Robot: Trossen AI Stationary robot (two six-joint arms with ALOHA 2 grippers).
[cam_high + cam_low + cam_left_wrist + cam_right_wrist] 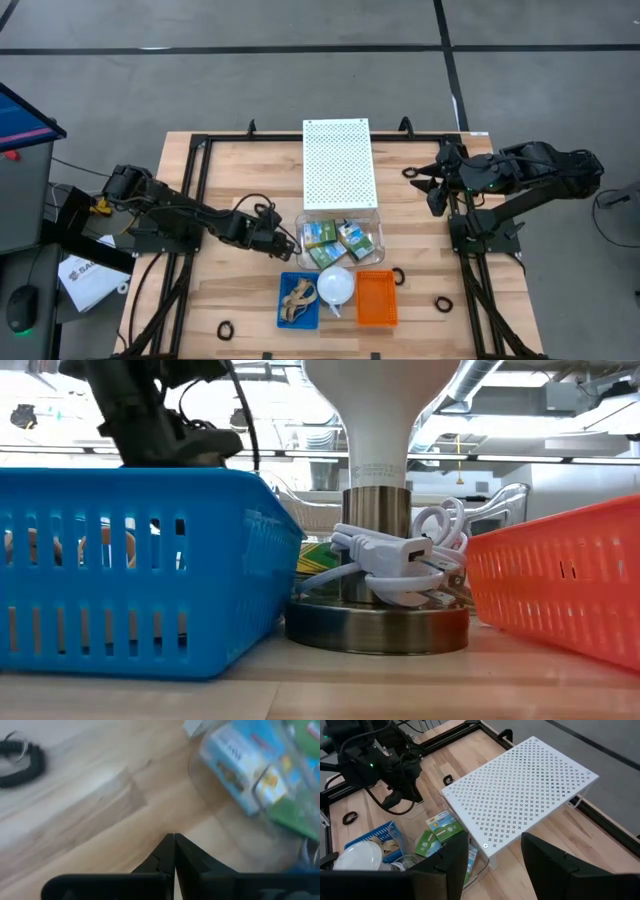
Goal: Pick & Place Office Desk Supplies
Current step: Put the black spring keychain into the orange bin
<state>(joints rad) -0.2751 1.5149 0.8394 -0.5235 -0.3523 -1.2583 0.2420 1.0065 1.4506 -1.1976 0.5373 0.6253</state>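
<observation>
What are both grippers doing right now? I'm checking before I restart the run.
Left gripper: closed, holding nothing, over bare wood beside the clear tray.
Right gripper: open, empty, near the white perforated shelf.

Your wood counter carries a white perforated stand, clear tray, blue basket, orange basket, lamp, and scattered black loops.

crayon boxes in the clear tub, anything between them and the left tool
Only the clear tub's own wall. The left tool, shut and empty, sits low over bare wood just beside the tub, and the crayon boxes lie inside, behind that wall. It would likely have to go in over the rim.
</observation>
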